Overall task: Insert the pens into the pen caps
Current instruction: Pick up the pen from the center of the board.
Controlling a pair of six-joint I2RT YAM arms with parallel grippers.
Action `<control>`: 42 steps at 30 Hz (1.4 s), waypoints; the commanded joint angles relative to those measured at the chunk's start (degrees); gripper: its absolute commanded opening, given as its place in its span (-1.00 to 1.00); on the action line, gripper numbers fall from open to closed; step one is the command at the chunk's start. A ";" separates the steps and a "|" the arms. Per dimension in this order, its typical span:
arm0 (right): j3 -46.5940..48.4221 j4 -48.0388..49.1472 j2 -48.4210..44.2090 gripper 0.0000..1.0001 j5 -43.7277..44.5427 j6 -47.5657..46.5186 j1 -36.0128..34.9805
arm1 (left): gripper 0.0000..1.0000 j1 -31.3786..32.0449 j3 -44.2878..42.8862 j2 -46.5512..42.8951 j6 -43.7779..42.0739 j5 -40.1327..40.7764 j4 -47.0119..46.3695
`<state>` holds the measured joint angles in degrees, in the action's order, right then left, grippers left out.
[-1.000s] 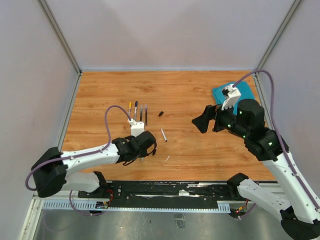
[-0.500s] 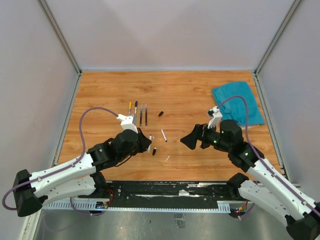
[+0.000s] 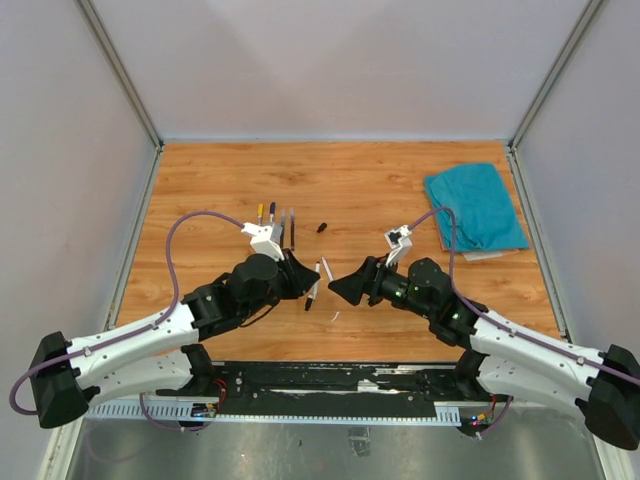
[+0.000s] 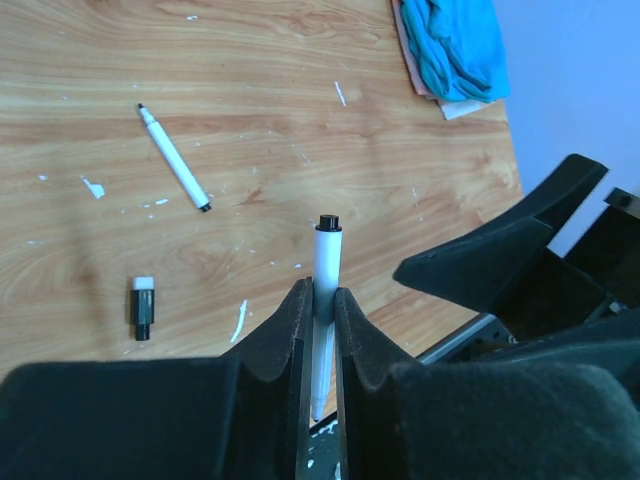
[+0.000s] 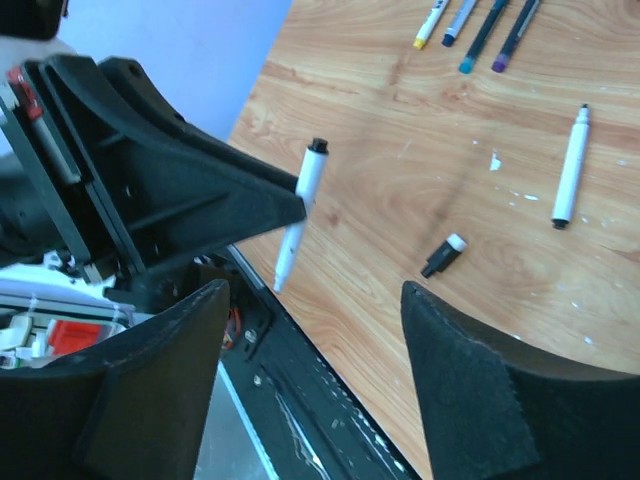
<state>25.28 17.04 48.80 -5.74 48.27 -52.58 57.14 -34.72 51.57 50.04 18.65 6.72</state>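
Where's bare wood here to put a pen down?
Free: the back strip behind the row of pens and left of the blue cloth; the stretch between the lone cap and that cloth. Crowded: front middle, with left fingers holding a pen, right fingers, a loose pen.

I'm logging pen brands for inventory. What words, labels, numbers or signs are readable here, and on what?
No text can be read anywhere.
The held pen in the left gripper: plain white barrel, no print visible.
The loose white pen: no print visible.
The row of four pens: any markings are too small to read.
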 commanded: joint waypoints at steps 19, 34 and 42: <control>2.94 16.73 13.93 -0.32 -7.21 7.65 -1.12 | -0.73 0.34 -2.70 0.61 1.30 -0.28 -4.98; 5.30 17.02 16.77 -0.93 -8.32 6.64 -1.13 | -0.66 0.40 -2.57 0.40 1.62 -1.16 -4.27; 5.47 0.08 6.45 -0.99 0.62 -8.43 -0.95 | 0.13 0.38 -5.70 -2.48 -2.02 -2.48 -0.70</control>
<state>28.47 26.26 61.58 -11.35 51.59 -52.58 57.17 -36.45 51.31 50.74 16.71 4.23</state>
